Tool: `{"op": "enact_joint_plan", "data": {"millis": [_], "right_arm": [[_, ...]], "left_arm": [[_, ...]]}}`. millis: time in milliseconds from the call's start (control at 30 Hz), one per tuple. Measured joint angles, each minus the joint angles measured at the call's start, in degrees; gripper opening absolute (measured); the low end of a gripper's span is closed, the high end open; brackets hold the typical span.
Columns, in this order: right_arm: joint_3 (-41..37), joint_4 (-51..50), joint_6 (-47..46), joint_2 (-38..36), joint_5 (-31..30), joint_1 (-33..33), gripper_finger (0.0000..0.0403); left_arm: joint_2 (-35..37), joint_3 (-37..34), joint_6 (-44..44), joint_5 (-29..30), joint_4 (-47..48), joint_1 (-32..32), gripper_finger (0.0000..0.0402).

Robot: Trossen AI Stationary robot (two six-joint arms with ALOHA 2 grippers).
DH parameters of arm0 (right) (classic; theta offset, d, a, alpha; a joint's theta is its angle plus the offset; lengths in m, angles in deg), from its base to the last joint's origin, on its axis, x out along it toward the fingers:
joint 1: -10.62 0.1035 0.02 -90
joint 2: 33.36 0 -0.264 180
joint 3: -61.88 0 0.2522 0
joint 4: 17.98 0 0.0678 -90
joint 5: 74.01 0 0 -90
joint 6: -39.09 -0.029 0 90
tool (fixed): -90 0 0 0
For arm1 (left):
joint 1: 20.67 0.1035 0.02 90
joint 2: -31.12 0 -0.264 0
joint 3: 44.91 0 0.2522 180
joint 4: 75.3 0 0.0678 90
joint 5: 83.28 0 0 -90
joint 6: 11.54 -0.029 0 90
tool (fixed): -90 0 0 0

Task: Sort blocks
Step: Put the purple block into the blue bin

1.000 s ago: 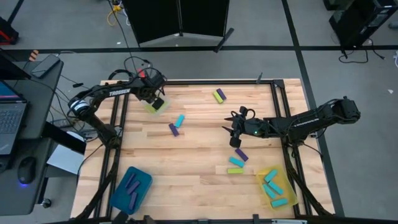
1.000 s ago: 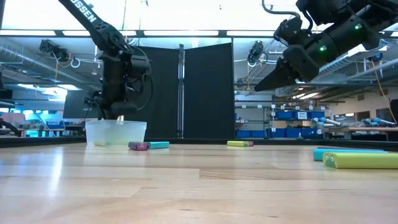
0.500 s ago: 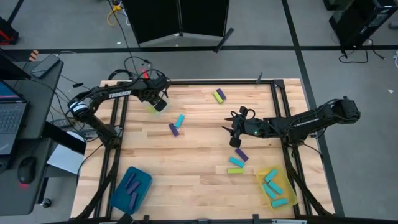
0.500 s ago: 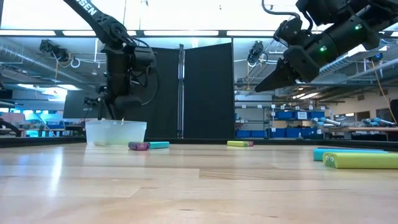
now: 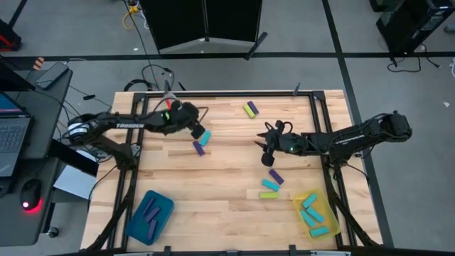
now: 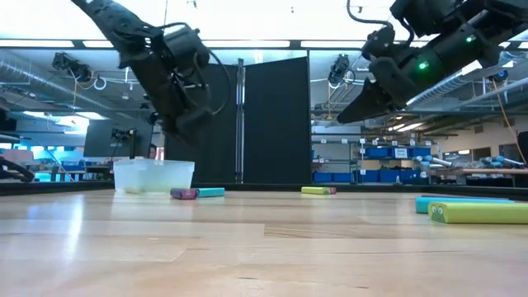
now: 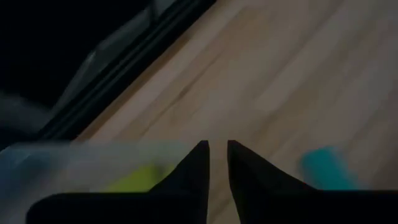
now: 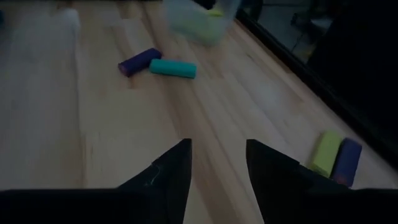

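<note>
Left gripper (image 5: pixel 201 132) hangs above the cyan block (image 5: pixel 205 137) and purple block (image 5: pixel 198 148) lying as a touching pair on the tabletop (image 5: pixel 227 178), just off the clear tray (image 6: pixel 153 175) at the far left corner. Its jaws stand nearly closed, a thin slit between the tips, nothing held. A yellow-green block already lies in that tray.

Right gripper (image 5: pixel 265 144) hovers mid-table, jaws parted, empty.

Where the blocks lie: a yellow-green and purple pair (image 5: pixel 250 109) near the far edge; a lone purple one (image 5: pixel 275 177) nearer the front edge than the right gripper, with a cyan (image 5: pixel 270 185) and a yellow-green (image 5: pixel 269 195) just beyond it. Yellow tray (image 5: pixel 313 215) at front right holds cyan blocks; teal tray (image 5: pixel 150 213) at front left holds purple ones.

Likely step: left arm picks from the cyan/purple pair.

- Open the left jaws wide before you descend; at this slit they would land on top of a block.
- Pick one block only. The two touch, so set the jaws across the short width of your target and keep the fingertip on the neighbour's side clear of it.
- Come straight down, seat low, then close.
- Lift clear before travelling, so the neighbour is not dragged.
- Keep the right arm over its own half; its nearest candidate is the yellow-green and purple pair near the far edge.
</note>
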Motion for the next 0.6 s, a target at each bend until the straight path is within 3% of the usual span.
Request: {"op": "enact_joint_plan", "data": {"millis": [233,433,600], "right_arm": [[-0.01,0.12,-8.04,0.0,2.56,-4.97,0.0153],[-0.01,-1.37,-16.37,0.02,4.75,-12.55,0.0153],[-0.01,-1.12,-14.13,1.91,8.48,-20.43,0.0154]], "left_arm": [[0.54,-4.02,-0.34,-0.58,-13.38,-6.28,0.005],[0.47,-11.88,-0.45,-6.96,-35.63,-9.22,0.005],[0.47,-17.31,-2.78,-10.7,-51.58,-9.62,0.005]]}}
